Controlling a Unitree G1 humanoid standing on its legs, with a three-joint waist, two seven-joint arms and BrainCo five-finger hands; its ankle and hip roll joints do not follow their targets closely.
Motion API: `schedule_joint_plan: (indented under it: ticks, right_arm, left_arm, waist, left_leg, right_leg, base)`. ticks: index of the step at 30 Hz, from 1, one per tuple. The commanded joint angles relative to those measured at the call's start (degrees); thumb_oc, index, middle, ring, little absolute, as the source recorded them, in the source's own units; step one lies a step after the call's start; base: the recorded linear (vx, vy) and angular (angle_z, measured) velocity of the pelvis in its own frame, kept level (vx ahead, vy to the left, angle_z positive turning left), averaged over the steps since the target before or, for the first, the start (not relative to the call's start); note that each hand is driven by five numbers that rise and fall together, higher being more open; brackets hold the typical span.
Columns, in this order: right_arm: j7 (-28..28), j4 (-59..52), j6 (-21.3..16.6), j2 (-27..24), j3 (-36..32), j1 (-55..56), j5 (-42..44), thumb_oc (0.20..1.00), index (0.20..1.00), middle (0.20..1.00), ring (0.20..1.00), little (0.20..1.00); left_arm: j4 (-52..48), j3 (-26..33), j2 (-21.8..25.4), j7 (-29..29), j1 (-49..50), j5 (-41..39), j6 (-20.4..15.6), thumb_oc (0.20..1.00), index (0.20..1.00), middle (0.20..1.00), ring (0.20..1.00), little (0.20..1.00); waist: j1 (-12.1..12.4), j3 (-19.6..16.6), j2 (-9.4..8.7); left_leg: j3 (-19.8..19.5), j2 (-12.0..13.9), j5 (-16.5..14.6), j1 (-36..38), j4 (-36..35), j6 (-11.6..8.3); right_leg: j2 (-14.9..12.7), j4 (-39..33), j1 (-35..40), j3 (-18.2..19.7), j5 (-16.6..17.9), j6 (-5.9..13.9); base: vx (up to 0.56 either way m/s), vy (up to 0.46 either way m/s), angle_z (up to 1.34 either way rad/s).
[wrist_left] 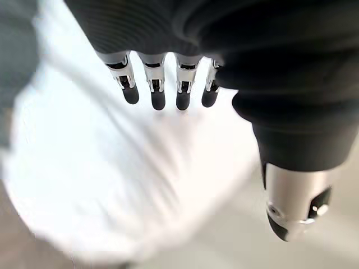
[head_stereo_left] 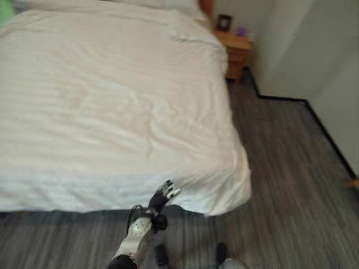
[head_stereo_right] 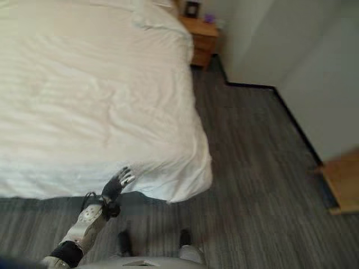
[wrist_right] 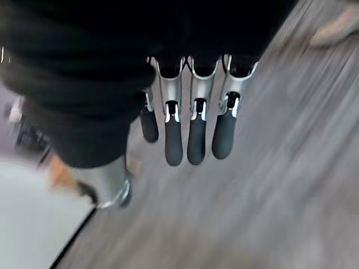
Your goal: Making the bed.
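Left hand (head_stereo_left: 161, 197): raised at the foot of the bed (head_stereo_left: 112, 101), fingers (wrist_left: 158, 92) straight and apart, holding nothing, just before the hanging sheet (head_stereo_left: 219, 190). Right hand (wrist_right: 188, 112): fingers straight, empty, above the floor (head_stereo_right: 252, 168). Sheet: white, spread over the bed, lightly creased. Nightstand (head_stereo_left: 237, 51): wooden, beside the bed's far corner.

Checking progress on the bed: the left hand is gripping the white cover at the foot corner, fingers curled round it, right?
Not quite. The left hand is at the foot corner of the white cover, but its fingers are straight and hold nothing; the left wrist view shows this.
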Motion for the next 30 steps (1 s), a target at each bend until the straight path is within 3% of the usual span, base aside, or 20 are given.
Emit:
schedule_joint_plan:
  ticks: [1,4,6,8,15,16,18,19,20,21,22,25,27,30]
  right_arm:
    - [0.51,-5.66,-3.72,-1.91,0.43,-14.56,-9.02,1.0,1.0,1.0,1.0,1.0]
    - [3.05,-13.39,-2.89,0.19,9.41,-14.31,-16.5,1.0,1.0,1.0,1.0,1.0]
    - [3.45,-14.96,-2.46,0.54,10.92,-13.59,-18.36,1.0,1.0,1.0,1.0,1.0]
    - [2.97,-20.01,-3.08,-1.39,13.52,-13.21,-24.16,1.0,1.0,1.0,1.0,1.0]
    - [1.75,-28.65,-4.55,-8.85,16.0,-15.13,-34.23,1.0,1.0,1.0,1.0,1.0]
    - [1.12,-28.82,-4.46,-9.54,16.24,-15.47,-34.48,1.0,1.0,1.0,1.0,1.0]
    - [0.96,-32.12,-4.32,-11.54,16.21,-15.35,-35.51,1.0,1.0,1.0,1.0,1.0]
    - [0.83,-33.83,-4.21,-12.93,16.22,-15.14,-36.62,1.0,1.0,1.0,1.0,1.0]
    - [0.83,-33.85,-4.2,-12.93,16.17,-15.15,-36.62,1.0,1.0,1.0,1.0,1.0]
    - [0.9,-34.87,-4.29,-13.76,16.2,-15.34,-37.47,1.0,1.0,1.0,1.0,1.0]
    - [0.77,-35.24,-4.75,-14.34,16.17,-15.5,-38.31,1.0,1.0,1.0,1.0,1.0]
    - [0.43,-36.37,-5.02,-15.58,16.29,-17.1,-39.67,1.0,1.0,1.0,1.0,1.0]
    - [-0.37,-38.96,-4.5,-17.22,16.26,-18.54,-41.88,1.0,1.0,1.0,1.0,1.0]
    - [-0.34,-40.68,-3.77,-17.19,16.68,-19.75,-42.27,1.0,1.0,1.0,1.0,1.0]
  left_arm:
    - [-7.01,5.29,2.49,0.73,2.41,4.16,-3.17,1.0,1.0,1.0,1.0,1.0]
    - [-12.72,7.22,3.52,1.58,2.81,4.2,-3.87,1.0,1.0,1.0,1.0,1.0]
    - [-14.1,7.38,3.68,1.49,2.9,4.69,-3.97,1.0,1.0,1.0,1.0,1.0]
    - [-17.39,6.99,4.42,2.47,2.27,7.03,-5.35,1.0,1.0,1.0,1.0,1.0]
    - [-17.5,4.11,3.13,6.58,0.72,13.17,-7.53,1.0,1.0,1.0,1.0,1.0]
    - [-16.39,3.55,2.72,7.72,0.05,14.05,-7.48,1.0,1.0,1.0,1.0,1.0]
    - [-14.72,2.83,2.09,9.35,-1.06,16.0,-6.83,1.0,1.0,1.0,1.0,1.0]
    - [-12.61,2.22,1.7,11.01,-2.11,18.6,-6.75,1.0,1.0,1.0,1.0,1.0]
    - [-12.54,2.2,1.67,11.05,-2.18,18.63,-6.79,1.0,1.0,1.0,1.0,1.0]
    - [-11.89,2.17,1.55,11.55,-2.22,19.52,-6.81,1.0,1.0,1.0,1.0,1.0]
    - [-11.05,1.85,1.33,11.71,-2.13,20.58,-6.8,1.0,1.0,1.0,1.0,1.0]
    - [-10.21,1.94,1.09,11.13,-2.07,19.49,-6.46,1.0,1.0,1.0,1.0,1.0]
    - [-9.4,2.27,1.1,11.39,-2.6,17.84,-6.07,1.0,1.0,1.0,1.0,1.0]
    - [-9.13,2.39,1.07,11.87,-2.83,17.79,-5.69,1.0,1.0,1.0,1.0,1.0]
  waist:
    - [8.52,7.51,6.87]
    - [11.62,4.8,5.91]
    - [12.27,4.58,5.8]
    - [11.84,4.18,6.43]
    - [9.11,5.01,9.56]
    - [8.78,5.45,9.79]
    - [9.8,6.73,9.8]
    - [11.24,7.48,9.51]
    - [11.23,7.39,9.53]
    - [11.72,7.55,9.59]
    - [11.95,7.7,9.55]
    - [10.87,7.26,9.87]
    - [10.71,8.86,8.91]
    - [11.16,9.37,8.48]
  left_leg:
    - [7.07,4.01,-6.19,3.81,0.88,-1.43]
    - [12.56,5.43,-4.18,4.36,1.22,-2.03]
    - [13.97,5.93,-3.37,4.87,1.35,-2.49]
    - [15.9,7.55,-1.39,5.46,1.79,-3.96]
    - [18.44,11.65,-0.93,6.69,8.09,-6.46]
    - [17.23,11.66,-0.82,6.53,8.69,-6.7]
    - [7.34,8.79,-1.39,4.16,9.98,-6.43]
    - [-4.56,3.98,-3.62,1.16,9.72,-4.62]
    - [-4.58,3.97,-3.53,0.95,9.73,-4.57]
    - [-10.18,1.8,-5.11,0.72,9.56,-3.92]
    - [-13.2,0.88,-5.98,1.0,10.0,-3.75]
    - [-11.29,2.16,-6.96,2.44,12.73,-3.29]
    - [-11.12,3.18,-3.66,-1.75,24.27,-3.89]
    - [-10.24,0.8,-7.19,-4.98,24.02,-2.56]
  right_leg:
    - [-4.87,18.41,2.12,-14.11,-16.95,1.09]
    - [-2.07,14.29,7.36,-16.9,-18.09,0.17]
    - [-0.84,11.48,8.74,-16.58,-18.28,-0.4]
    - [1.92,5.24,10.42,-14.25,-18.44,-1.18]
    - [4.29,0.54,12.78,-9.79,-19.43,-2.64]
    - [4.52,0.54,12.78,-8.77,-19.81,-2.81]
    - [5.02,0.68,12.67,-5.49,-20.13,-3.4]
    - [5.29,0.98,11.63,-1.58,-19.28,-4.05]
    - [5.29,0.96,11.45,-1.6,-19.18,-4.06]
    - [5.81,1.49,10.77,1.3,-19.29,-4.29]
    - [6.37,1.81,10.43,3.53,-19.4,-4.61]
    - [7.78,1.71,10.68,7.21,-19.7,-5.22]
    - [7.9,0.94,12.15,8.64,-19.55,-6.59]
    - [7.81,0.54,12.66,10.27,-20.17,-6.14]
  base:
    - [-0.21,0.001,-2.33]
    - [-0.17,-0.208,-1.71]
    - [-0.1,-0.206,-0.91]
    - [-0.09,-0.295,-0.7]
    - [-0.02,-0.148,-0.58]
    - [0.03,-0.112,-0.92]
    - [0.04,-0.152,-1.25]
    - [0.0,-0.13,-1.75]
    - [0.01,-0.126,-1.86]
    - [0.07,-0.103,-1.51]
    - [0.16,-0.162,-1.44]
    - [0.14,-0.088,-1.32]
    - [0.11,-0.128,-0.79]
    - [0.13,-0.011,-0.4]
